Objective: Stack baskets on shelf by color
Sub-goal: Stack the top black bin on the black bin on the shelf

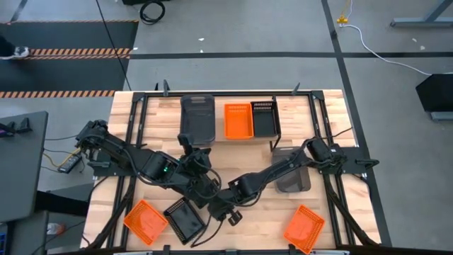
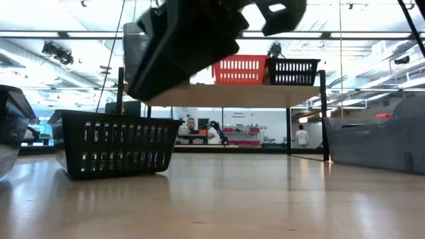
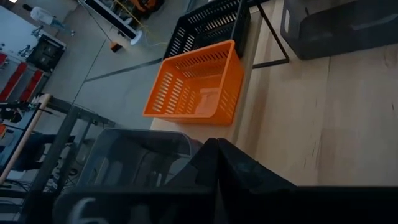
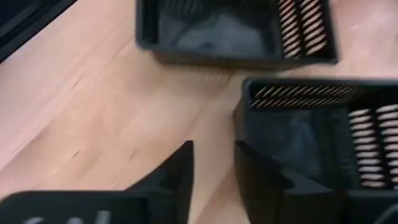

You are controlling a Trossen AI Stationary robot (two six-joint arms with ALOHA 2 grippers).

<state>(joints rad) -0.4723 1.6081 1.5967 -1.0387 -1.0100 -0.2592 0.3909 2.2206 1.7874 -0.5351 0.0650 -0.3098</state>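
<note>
Right claw (image 4: 212,177) hangs open at the corner of a black rectangular plastic mesh basket (image 4: 311,143) on the wooden bench (image 4: 93,106). Left claw (image 3: 217,180) is closed, close by a solid grey plastic basket (image 3: 137,155)

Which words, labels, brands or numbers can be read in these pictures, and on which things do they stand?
None can be read.
The baskets: the orange basket, the black basket and the grey basket show no print.
Left gripper: pale marks on its body, too blurred to read.
Right gripper: pale marks at the picture's edge, cut off and blurred.
Room behind the shelf: signs too small to read.
</note>
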